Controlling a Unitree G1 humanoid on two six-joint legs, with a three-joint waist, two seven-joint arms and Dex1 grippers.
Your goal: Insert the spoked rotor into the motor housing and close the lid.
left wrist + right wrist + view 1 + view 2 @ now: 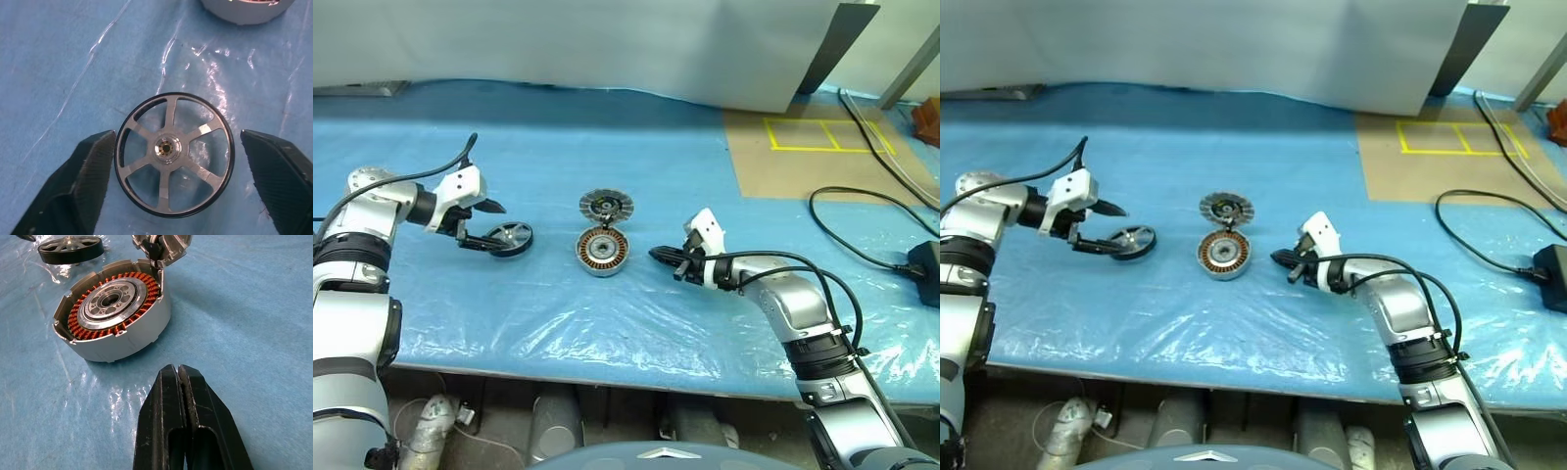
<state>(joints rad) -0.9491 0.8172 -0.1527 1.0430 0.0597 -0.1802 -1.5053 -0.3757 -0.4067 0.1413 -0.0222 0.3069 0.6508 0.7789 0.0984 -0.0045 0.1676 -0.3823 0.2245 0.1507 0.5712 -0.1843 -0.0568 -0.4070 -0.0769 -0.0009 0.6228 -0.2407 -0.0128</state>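
The counter (607,323) wears a blue plastic sheet, wrinkled and shiny along its near edge. Nearest to the robot, at about four o'clock from the housing (603,253), the right end effector (658,256) lies low over the sheet with its two black fingers pressed together, empty, its tip aimed at the housing and just short of it. The right wrist view shows the housing's grey wall, the ring of copper windings and the grey hub open to above.

At nine o'clock from the housing, a little apart from it, the rotor (510,236) lies flat on the sheet, a dark rim with pale spokes and a small brass centre. The left end effector (172,169) straddles it, fingers spread wide; in the left wrist view one finger (85,171) sits right against the rim and the other (279,166) stands clear of it, so the rotor is bracketed, not clamped.

At twelve o'clock from the housing, touching its far edge, the lid (606,206) rests with its ribbed face and dark centre showing, seemingly tilted against the rim.

Farther off, at two o'clock, a brown panel (813,162) with yellow tape (827,135) lies on the counter, and black cables (871,220) trail across the right side.
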